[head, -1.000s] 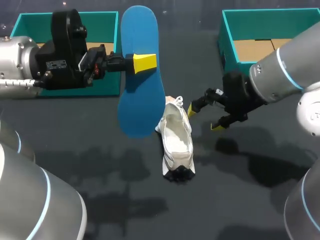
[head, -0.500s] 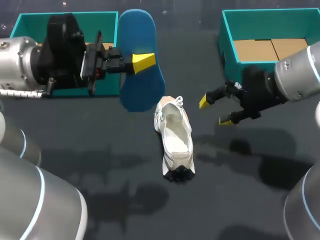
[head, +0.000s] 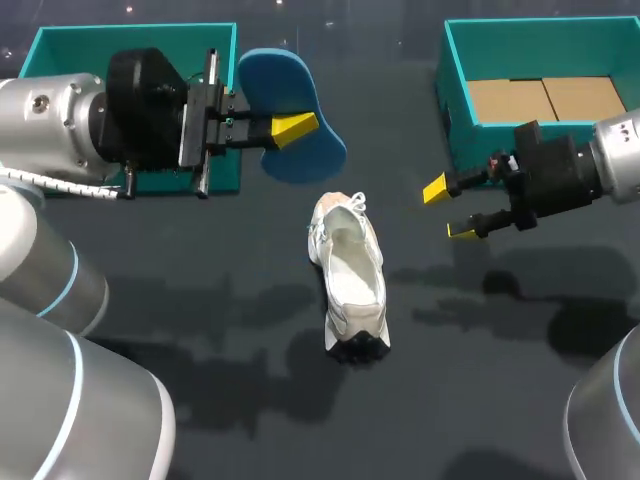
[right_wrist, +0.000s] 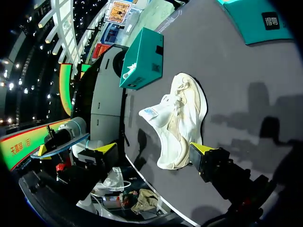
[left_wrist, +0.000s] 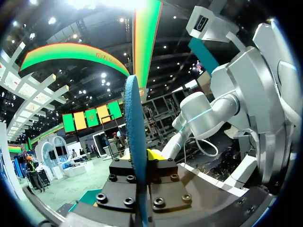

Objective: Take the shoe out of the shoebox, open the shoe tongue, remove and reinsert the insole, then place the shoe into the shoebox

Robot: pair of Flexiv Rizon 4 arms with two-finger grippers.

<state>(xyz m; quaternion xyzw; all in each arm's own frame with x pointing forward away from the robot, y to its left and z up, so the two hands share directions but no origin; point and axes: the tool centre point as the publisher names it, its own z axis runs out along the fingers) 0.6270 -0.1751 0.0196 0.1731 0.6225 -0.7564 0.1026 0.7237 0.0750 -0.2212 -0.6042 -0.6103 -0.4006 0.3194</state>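
Note:
The white shoe (head: 350, 268) rests on the dark table near the middle, its opening facing up; it also shows in the right wrist view (right_wrist: 182, 113). My left gripper (head: 293, 128) is shut on the blue insole (head: 310, 150), held in the air behind and slightly left of the shoe, to the right of the left teal shoebox (head: 130, 38). In the left wrist view the insole (left_wrist: 134, 137) stands edge-on between the fingers of that gripper (left_wrist: 140, 157). My right gripper (head: 449, 209) hangs open to the right of the shoe, holding nothing. Its fingers straddle the shoe's end in the right wrist view (right_wrist: 155, 148).
A second teal shoebox (head: 446, 70) with a cardboard floor stands at the back right, just behind my right gripper. The left shoebox (right_wrist: 142, 61) shows beyond the shoe in the right wrist view. Dark table surface lies open in front of the shoe.
My left gripper has swung the insole from a flatter pose to a more upright one, back and away from the shoe. My right gripper has drawn off to the right, still open.

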